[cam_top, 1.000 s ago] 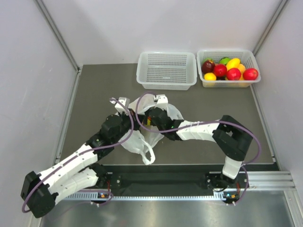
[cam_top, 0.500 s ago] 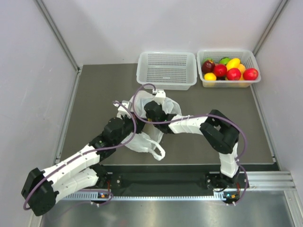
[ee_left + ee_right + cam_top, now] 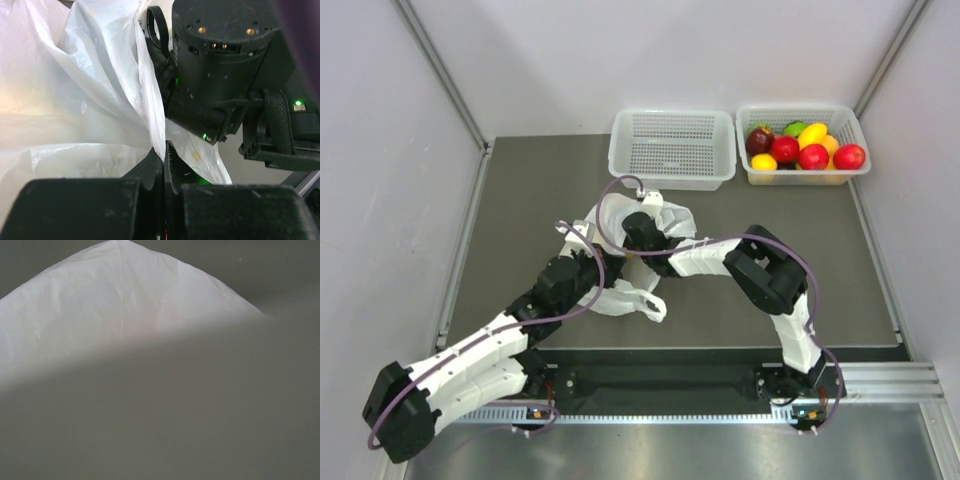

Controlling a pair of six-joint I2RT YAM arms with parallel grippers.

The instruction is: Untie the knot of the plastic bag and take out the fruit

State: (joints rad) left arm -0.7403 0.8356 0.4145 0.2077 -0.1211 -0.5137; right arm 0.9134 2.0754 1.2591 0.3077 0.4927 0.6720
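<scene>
White plastic bag (image 3: 620, 297), grey table (image 3: 520, 200)

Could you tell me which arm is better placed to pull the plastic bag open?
Left, probably: the left gripper is shut on a fold of the plastic bag, while the right wrist view shows only film.

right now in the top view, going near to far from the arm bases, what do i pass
black base rail → plastic bag → empty white basket, level with the fruit-filled basket on its right
</scene>
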